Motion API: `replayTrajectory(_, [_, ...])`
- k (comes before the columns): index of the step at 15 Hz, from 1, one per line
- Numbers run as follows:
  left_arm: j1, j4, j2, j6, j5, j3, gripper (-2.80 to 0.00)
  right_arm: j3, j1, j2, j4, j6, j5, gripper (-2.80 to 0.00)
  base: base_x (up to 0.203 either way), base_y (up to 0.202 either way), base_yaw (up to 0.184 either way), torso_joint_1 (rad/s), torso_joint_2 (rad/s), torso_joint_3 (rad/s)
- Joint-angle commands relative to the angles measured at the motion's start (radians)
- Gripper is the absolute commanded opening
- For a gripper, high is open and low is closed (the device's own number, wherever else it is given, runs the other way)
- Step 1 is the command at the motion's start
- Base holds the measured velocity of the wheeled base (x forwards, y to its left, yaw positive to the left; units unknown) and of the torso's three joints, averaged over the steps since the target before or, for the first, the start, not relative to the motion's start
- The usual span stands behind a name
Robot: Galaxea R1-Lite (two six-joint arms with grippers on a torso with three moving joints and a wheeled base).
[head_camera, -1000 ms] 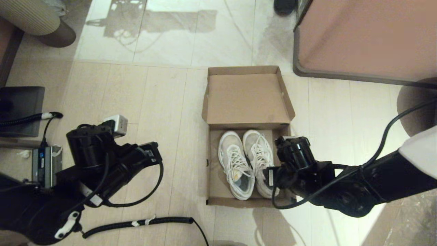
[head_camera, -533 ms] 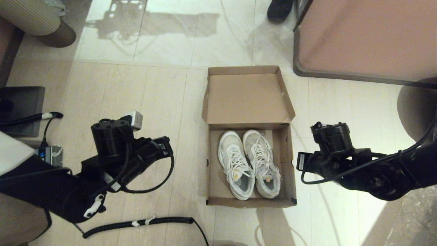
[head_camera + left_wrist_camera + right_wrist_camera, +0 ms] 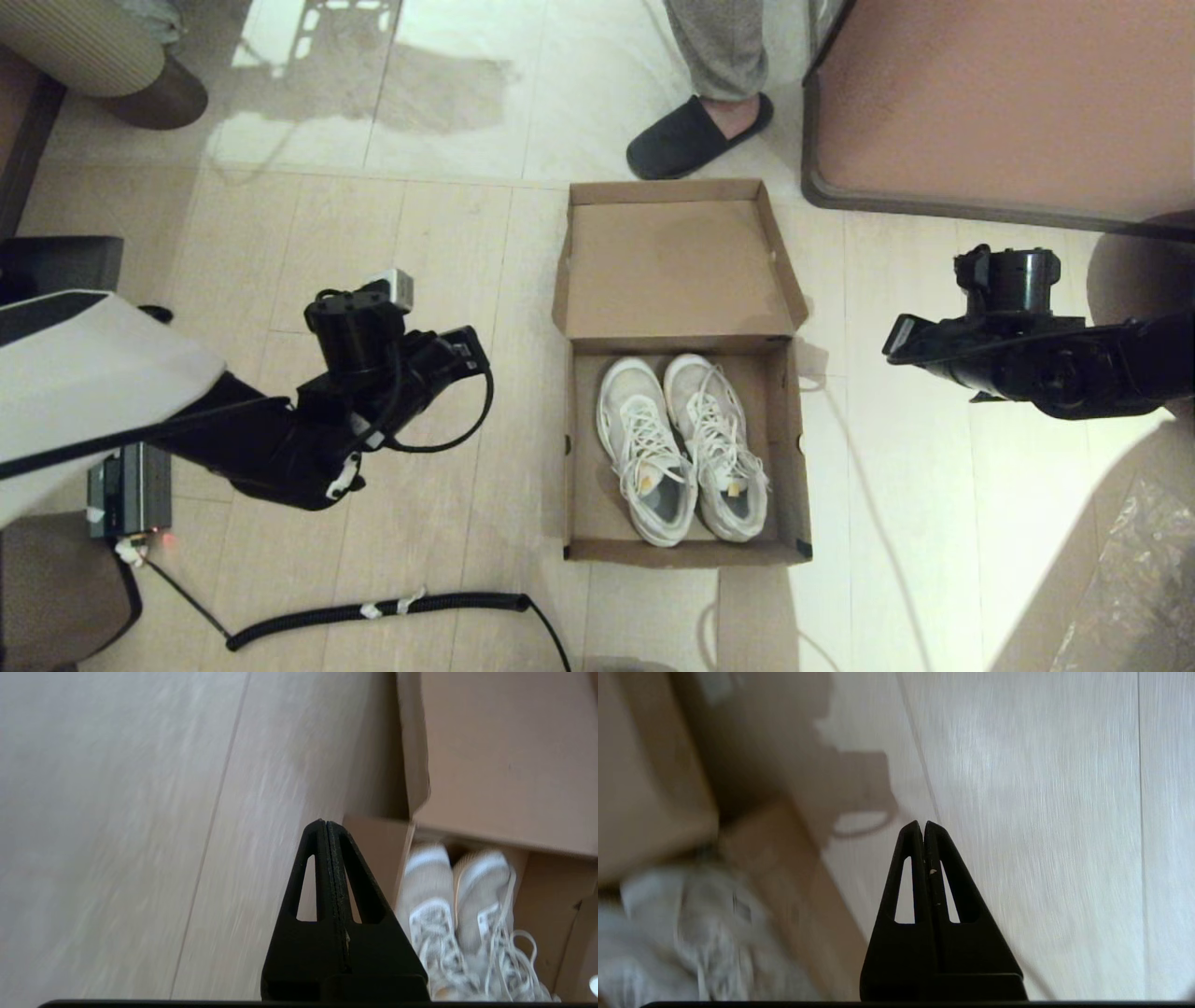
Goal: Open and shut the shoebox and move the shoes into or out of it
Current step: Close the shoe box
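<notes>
While the shoebox (image 3: pixel 686 373) sits open on the floor (image 3: pixel 392 233) in the head view, lid laid back flat on its far side, both arms hang clear of it: left arm stretched in from the box's left with wrist bent down, right arm coming in level from the box's right. Neither touches the box. Left gripper is hidden under its wrist here; right gripper likewise not visible. Two shoes (image 3: pixel 681 448) lie side by side inside the box, toes toward the lid. Versus a second ago: right arm was over the box's right edge beside the right shoe, now well off to the right; left arm has come closer to the box; a person's foot in a dark slipper (image 3: pixel 695 138) has stepped in just beyond the lid. Count: one box, two shoes, one slipper, one coiled cable (image 3: pixel 373 611) left of the box's near end.

Left wrist view: left gripper (image 3: pixel 327 826) pinched fully together, empty, over floor just beside the box's left wall; both shoes visible inside.

Right wrist view: right gripper (image 3: pixel 923 826) also pressed together, empty, over floor beside the box's right wall, blurred shoes inside
</notes>
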Motion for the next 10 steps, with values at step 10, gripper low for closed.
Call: replayTrajectory(10, [0.003, 0.144, 0.354, 0.002, -0.011, -0.515, -2.8, -0.713, -0.073, 0.53, 0.163, 0.215, 0.169, -2.8, 0.0, 0.0, 0.0, 0.0, 0.0, 0.0])
